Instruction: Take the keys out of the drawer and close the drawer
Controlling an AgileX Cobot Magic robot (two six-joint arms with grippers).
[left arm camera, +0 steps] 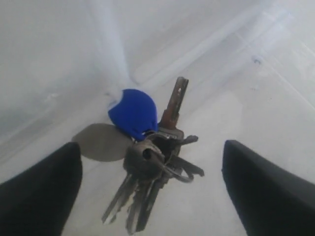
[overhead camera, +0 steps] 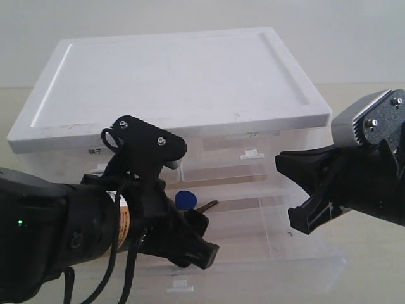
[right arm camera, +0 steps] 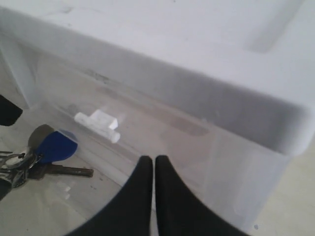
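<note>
Right now the keys [left arm camera: 152,160] lie flat on the clear floor of the open drawer [overhead camera: 272,256], near its back edge and somewhat left of its middle. The bunch fans out from its ring, and the round blue fob [left arm camera: 134,114] rests at the end nearest the drawer's back wall. One longer, brownish key [left arm camera: 175,104] points away beside the fob. The left gripper [left arm camera: 151,143] hangs low inside the drawer with its jaws spread wide. One dark finger [left arm camera: 42,191] stands on each side of the bunch, clear of the metal, and nothing is held. In the exterior view the left arm reaches in over the drawer's front edge and hides most of the keys, leaving only the fob and the tip of the long key in sight. The right gripper [right arm camera: 154,158] has its two fingers pressed together with nothing between them. It hovers above the right part of the drawer, just in front of the storage unit [overhead camera: 177,69], touching neither. That unit has a white top and translucent walls and stands on a pale desk [overhead camera: 373,266]. Its upper drawers sit flush, each with a small white handle [overhead camera: 253,154]. The bottom drawer is pulled well out toward the desk's near edge, and its own handle [overhead camera: 179,286] shows at the middle of the front wall.
</note>
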